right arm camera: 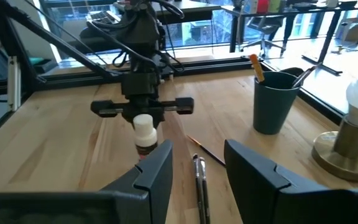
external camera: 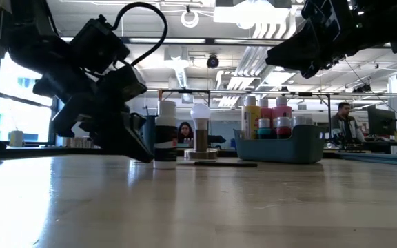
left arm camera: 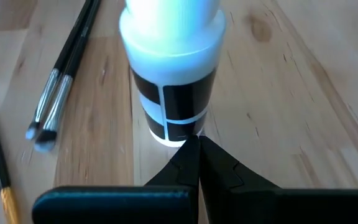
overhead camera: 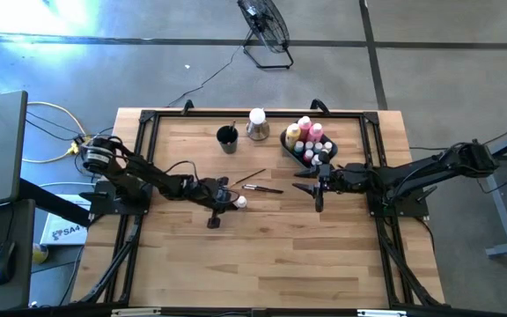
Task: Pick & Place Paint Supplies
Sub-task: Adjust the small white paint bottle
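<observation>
On the wooden surface (overhead camera: 262, 255), the left pincer (left arm camera: 197, 152), fingers pressed together, points straight at the upright white-capped paint pot (left arm camera: 171, 68) touching its tips. The right pincer (right arm camera: 196, 163), spread and empty, hovers farther away, beyond the flat-lying brushes (overhead camera: 258, 183).

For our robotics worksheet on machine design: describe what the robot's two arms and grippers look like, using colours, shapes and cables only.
Both arms are black, built of slim jointed segments. The left arm has a silvery ring at its base with yellow cables beside it. The left gripper has two dark wedge-shaped fingers below a flat black crossbar. The right gripper has broad, angular dark fingers. The right arm shows no bright markings.
</observation>
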{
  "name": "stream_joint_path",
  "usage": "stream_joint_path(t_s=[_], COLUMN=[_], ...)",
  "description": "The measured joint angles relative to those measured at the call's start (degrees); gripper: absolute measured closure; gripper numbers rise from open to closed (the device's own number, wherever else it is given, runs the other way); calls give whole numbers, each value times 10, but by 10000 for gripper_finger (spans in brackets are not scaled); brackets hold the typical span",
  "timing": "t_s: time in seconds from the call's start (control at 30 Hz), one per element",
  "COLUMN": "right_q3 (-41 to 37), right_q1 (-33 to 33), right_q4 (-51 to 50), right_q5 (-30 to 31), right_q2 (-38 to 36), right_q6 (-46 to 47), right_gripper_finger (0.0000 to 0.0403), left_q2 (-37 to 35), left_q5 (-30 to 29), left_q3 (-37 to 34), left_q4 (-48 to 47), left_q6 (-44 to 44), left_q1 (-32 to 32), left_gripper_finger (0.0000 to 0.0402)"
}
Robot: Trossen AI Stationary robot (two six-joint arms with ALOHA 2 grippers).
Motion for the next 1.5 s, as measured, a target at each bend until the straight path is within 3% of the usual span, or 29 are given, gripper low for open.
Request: stream_joint_path(t_s=[0.47,0.93,1.5], right_q3=[0,0,0], right_q1=[0,0,0], right_q4=[-3,-4,-4], right_q5=[-13,-13,-13], right_q2=[0,0,0], right_q6=[0,-1,-1], right_gripper_finger=[265,265,265], left_q2=[18,18,104], left_q5=[22,52,93], left_q3=[23,23,107], left_q4=[7,27,26], left_q6=[0,-3,-1], left_q1=[47,45,45], left_gripper_finger=[401,401,401])
